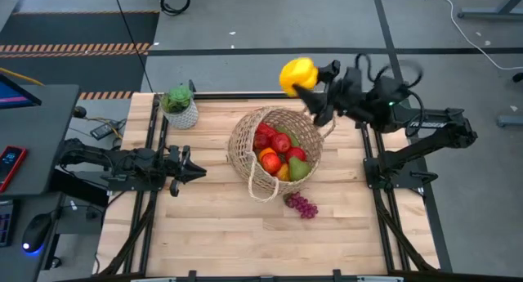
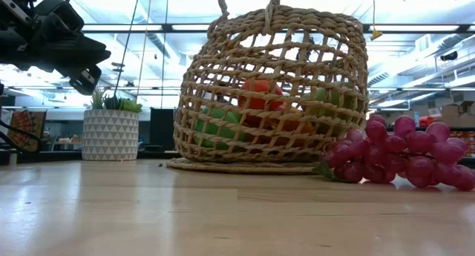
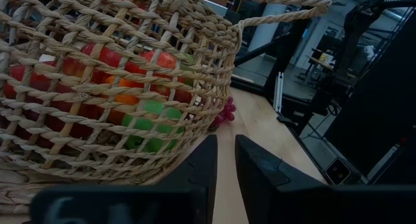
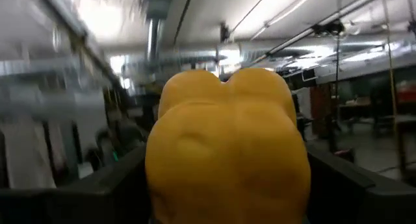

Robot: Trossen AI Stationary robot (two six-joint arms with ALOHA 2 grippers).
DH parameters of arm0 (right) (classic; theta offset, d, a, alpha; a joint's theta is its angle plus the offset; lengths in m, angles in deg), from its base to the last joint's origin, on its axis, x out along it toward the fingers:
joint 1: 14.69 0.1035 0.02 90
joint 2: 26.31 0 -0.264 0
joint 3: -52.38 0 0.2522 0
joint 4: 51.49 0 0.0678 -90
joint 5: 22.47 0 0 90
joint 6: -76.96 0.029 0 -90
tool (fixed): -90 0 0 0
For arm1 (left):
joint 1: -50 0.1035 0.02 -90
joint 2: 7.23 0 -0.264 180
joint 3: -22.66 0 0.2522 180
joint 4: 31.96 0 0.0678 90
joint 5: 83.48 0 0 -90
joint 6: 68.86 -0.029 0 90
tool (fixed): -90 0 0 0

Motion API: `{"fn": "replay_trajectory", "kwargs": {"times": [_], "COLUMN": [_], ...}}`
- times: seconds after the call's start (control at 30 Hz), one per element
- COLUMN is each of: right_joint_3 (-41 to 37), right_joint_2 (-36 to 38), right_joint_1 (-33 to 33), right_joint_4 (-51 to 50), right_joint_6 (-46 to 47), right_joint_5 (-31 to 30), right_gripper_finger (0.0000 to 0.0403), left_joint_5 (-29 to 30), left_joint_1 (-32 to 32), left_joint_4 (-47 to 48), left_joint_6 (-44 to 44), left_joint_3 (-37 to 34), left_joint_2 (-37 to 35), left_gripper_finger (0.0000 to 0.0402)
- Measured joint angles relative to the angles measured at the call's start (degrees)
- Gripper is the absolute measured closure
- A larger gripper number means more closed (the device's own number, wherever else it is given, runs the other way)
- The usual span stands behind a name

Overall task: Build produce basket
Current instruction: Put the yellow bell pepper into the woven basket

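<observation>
The woven basket (image 1: pixel 274 147) stands in the middle of the table, holding red apples, an orange and green fruit. In the low view the basket (image 2: pixel 271 89) rests on its flat base. Purple grapes (image 1: pixel 302 205) lie on the table by its near right side. A yellow pepper (image 1: pixel 296 73) is held in the air over the table's far edge, beyond the basket, by my right gripper (image 1: pixel 304 86). At the table's left, my left gripper (image 1: pixel 198 172) is shut on nothing and points level at the basket (image 3: pixel 117 87). My right gripper pinches the yellow pepper (image 4: pixel 227 146) between its two fingers (image 4: pixel 123 182), one on each of its opposite sides. The fingers come from the table's right, slanting upward. The pepper is lifted clear, high above the table.
A small white pot with a green plant (image 1: pixel 180 108) stands at the table's far left corner. Bare wood lies along the near half of the table (image 1: pixel 245 241). The grapes (image 2: pixel 404 156) lie close against the basket's base.
</observation>
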Motion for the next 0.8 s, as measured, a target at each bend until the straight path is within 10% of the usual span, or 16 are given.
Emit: {"fn": "replay_trajectory", "kwargs": {"times": [0.8], "right_joint_3": [-0.04], "right_joint_2": [-1.63], "right_joint_1": [0.4], "right_joint_4": [-35.5], "right_joint_6": [-52.49], "right_joint_5": [-5.68], "right_gripper_finger": [0.0089], "left_joint_5": [0.01], "left_joint_1": [0.0], "left_joint_4": [-0.02], "left_joint_6": [0.02], "left_joint_3": [0.0], "left_joint_2": [0.0], "left_gripper_finger": [0.0344]}}
